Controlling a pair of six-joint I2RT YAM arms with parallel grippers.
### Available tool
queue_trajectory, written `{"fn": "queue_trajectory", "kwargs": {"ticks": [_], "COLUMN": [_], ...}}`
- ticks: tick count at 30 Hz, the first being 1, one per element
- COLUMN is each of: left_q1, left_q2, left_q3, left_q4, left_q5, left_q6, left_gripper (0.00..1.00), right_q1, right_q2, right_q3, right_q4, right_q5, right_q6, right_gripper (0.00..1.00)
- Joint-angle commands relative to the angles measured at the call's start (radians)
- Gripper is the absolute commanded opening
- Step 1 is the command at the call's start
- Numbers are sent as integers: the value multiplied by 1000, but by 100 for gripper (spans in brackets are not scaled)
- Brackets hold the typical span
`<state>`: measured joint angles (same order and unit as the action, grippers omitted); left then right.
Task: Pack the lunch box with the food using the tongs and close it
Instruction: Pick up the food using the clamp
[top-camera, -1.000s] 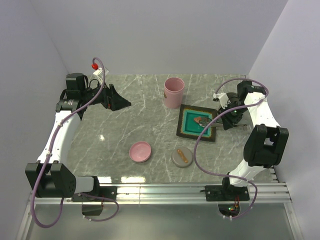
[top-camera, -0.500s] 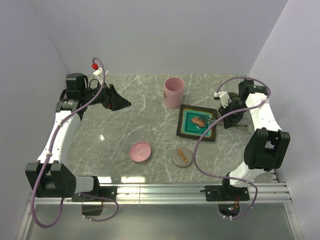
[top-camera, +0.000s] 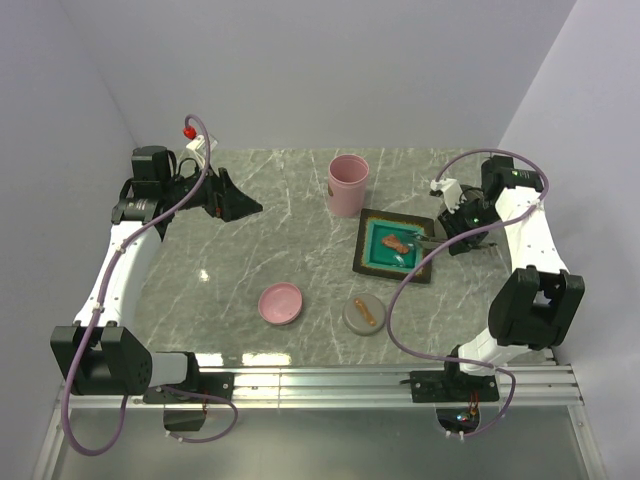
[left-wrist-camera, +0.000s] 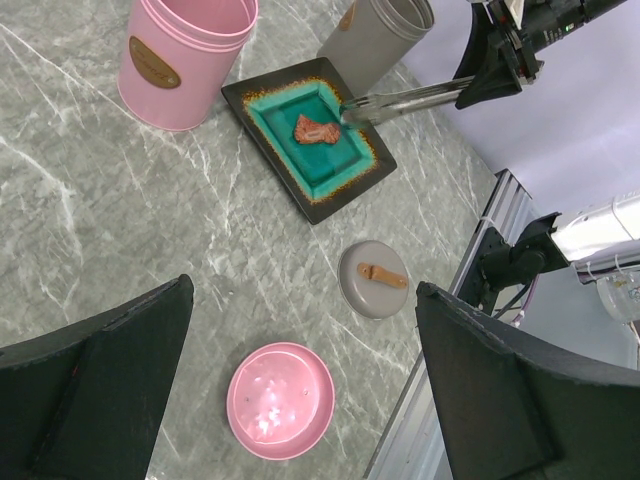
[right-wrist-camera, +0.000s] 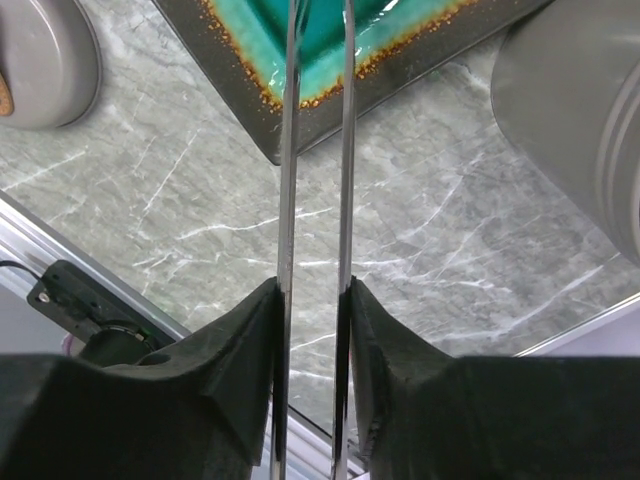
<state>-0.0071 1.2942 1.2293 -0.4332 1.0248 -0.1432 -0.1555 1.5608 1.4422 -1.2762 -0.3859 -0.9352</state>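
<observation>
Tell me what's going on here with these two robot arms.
The right arm's fingers grip long silver metal tongs, whose tips sit over the black square tray with a teal inside, right beside a reddish-orange food piece lying on it. The left arm's fingers hang wide open above the table, holding nothing. A pink round container stands near the tray.

tongs (left-wrist-camera: 400, 98): shiny metal | tray (left-wrist-camera: 260, 132): glossy glaze | table (left-wrist-camera: 100, 200): polished marble look | right fingers (right-wrist-camera: 220, 370): matt black
</observation>
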Motion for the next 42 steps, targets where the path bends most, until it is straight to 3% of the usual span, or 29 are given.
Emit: {"fn": "queue_trajectory", "kwargs": {"ticks": [1,5,14,42], "left_q1": [4,4,4,4], "left_q2": [-24,-23,-15,-29], "left_q3": [19,21,18,7], "left_q4": [16,11,24,22], "left_q5": [29,26,31,27], "left_q6": [5,10,2,11], "left_gripper": [99,99,99,99], "right_q1": [-6,-6,5,100], "right_q2": [5,18,-8,-30], "right_q3": [41,35,-29,-77], "right_q4": [3,14,78,141], "right_q5": [-1,-2,15,99], "right_q6": [7,18,41,95], "right_gripper": [43,50,51,47]}}
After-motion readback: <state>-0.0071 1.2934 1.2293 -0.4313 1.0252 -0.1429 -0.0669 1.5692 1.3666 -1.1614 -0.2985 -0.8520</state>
